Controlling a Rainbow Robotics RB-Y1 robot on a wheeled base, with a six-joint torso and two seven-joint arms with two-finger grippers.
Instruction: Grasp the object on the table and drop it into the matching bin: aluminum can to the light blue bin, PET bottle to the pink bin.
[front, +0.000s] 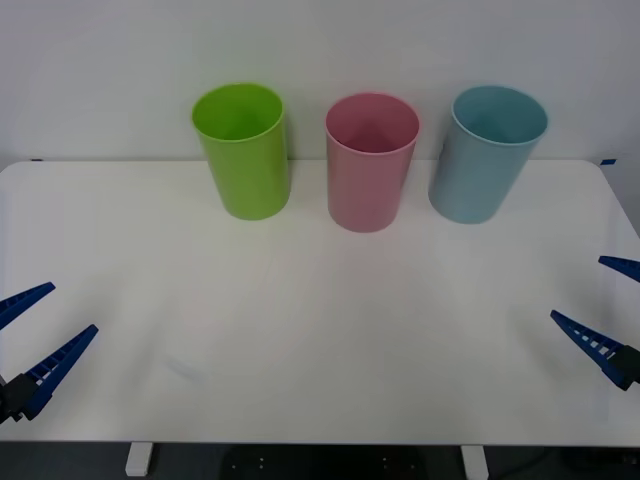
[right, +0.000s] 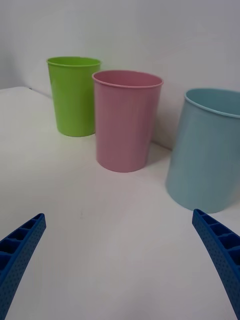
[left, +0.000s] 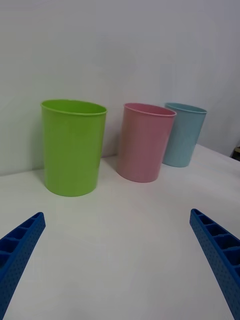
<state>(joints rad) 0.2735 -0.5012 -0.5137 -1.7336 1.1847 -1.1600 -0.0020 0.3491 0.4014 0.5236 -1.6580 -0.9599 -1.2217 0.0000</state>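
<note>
- The left gripper (front: 28, 345) and the right gripper (front: 598, 308) hung spread wide and empty at the near corners of the table (front: 320, 330)
- No bottle or can lay on the tabletop; what was inside the pink bin (front: 371, 160) and the light blue bin (front: 489, 150) could not be told
- The bins, with a lime green bin (front: 243, 148) beside them, looked light, stiff and smooth-walled, probably easy to tip
- No brand, label or writing was readable

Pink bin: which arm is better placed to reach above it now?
Probably right. The pink bin stands slightly right of the middle of the table, nearer the open right gripper at the near right edge. The open left gripper is at the near left edge, farther away.
</note>
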